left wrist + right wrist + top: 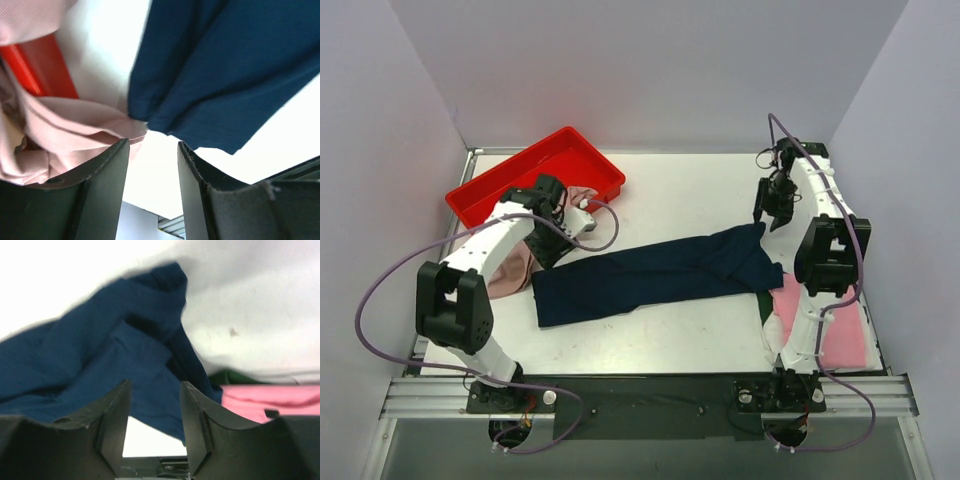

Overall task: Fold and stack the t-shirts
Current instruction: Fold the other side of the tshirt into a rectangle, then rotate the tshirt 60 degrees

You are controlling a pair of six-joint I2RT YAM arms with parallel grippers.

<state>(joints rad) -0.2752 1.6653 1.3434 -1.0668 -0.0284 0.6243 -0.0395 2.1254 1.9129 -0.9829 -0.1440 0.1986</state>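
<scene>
The dark navy t-shirt [660,275] lies stretched across the middle of the table, folded lengthwise; it also shows in the left wrist view [220,65] and right wrist view [100,365]. The beige-pink t-shirt [510,272] lies crumpled at the left under my left arm, also in the left wrist view [65,130]. The bright pink t-shirt [840,325] lies flat at the right, also in the right wrist view [265,399]. My left gripper [552,250] [152,150] is open and empty by the navy shirt's left end. My right gripper [772,215] [155,390] is open and empty above its right end.
A red plastic tray [535,175] stands at the back left, its wall showing in the left wrist view [45,67]. White walls enclose the table on three sides. A metal rail [650,390] runs along the near edge.
</scene>
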